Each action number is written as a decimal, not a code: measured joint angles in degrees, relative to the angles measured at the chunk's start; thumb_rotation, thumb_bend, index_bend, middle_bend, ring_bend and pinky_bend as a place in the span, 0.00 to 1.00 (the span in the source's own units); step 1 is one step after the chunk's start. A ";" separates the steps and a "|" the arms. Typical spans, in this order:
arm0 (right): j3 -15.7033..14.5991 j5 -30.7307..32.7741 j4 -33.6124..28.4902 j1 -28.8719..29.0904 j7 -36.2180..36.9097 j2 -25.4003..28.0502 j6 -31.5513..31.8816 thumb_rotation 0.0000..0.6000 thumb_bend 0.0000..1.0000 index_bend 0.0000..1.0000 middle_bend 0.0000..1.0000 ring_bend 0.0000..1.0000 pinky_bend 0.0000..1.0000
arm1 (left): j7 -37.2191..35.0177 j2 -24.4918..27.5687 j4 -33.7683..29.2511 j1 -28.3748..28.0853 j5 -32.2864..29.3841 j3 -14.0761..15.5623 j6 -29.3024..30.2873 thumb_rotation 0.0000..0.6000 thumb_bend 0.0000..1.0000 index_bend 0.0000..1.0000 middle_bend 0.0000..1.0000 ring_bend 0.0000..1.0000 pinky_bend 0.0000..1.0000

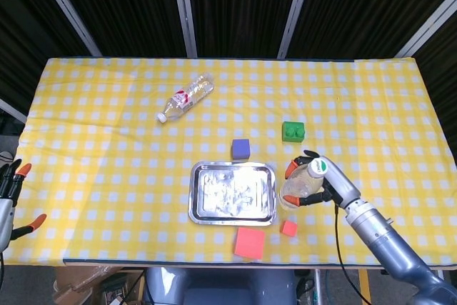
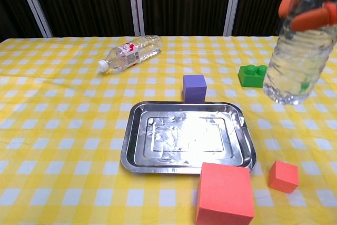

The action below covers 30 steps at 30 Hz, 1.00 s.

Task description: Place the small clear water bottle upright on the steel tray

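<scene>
My right hand (image 1: 323, 182) grips the small clear water bottle (image 1: 301, 186) around its upper body. The bottle leans a little, its white cap (image 1: 318, 167) toward the hand. It hangs just right of the steel tray (image 1: 194, 194), off the tray. The chest view shows the bottle (image 2: 296, 56) in the air at the right, orange fingertips (image 2: 309, 17) wrapped on it, and the tray (image 2: 129, 148) holding nothing. My left hand (image 1: 10, 198) sits at the table's far left edge, fingers apart, holding nothing.
A larger labelled bottle (image 1: 186, 96) lies on its side at the back left. A purple cube (image 1: 240, 149) stands behind the tray, a green brick (image 1: 293, 131) behind the held bottle. A big red cube (image 1: 250, 242) and a small red cube (image 1: 288, 228) sit at the front edge.
</scene>
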 measured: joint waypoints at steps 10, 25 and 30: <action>-4.59 -7.25 6.42 -1.26 2.51 -6.02 0.86 1.00 0.52 0.88 0.67 0.47 0.36 | 0.78 -0.40 0.09 -0.10 -0.19 -0.06 -0.18 1.00 0.13 0.00 0.00 0.00 0.00; -6.99 -9.33 5.26 -0.22 1.85 -7.84 0.81 1.00 0.52 0.88 0.67 0.48 0.37 | 0.32 -0.25 0.06 -0.02 -0.14 -0.10 0.04 1.00 0.13 0.00 0.00 0.00 0.00; -7.88 -10.94 5.76 -0.20 3.03 -10.54 1.46 1.00 0.53 0.88 0.67 0.48 0.37 | 0.14 -0.17 0.29 -0.10 -0.38 -0.10 -0.30 1.00 0.13 0.00 0.00 0.00 0.00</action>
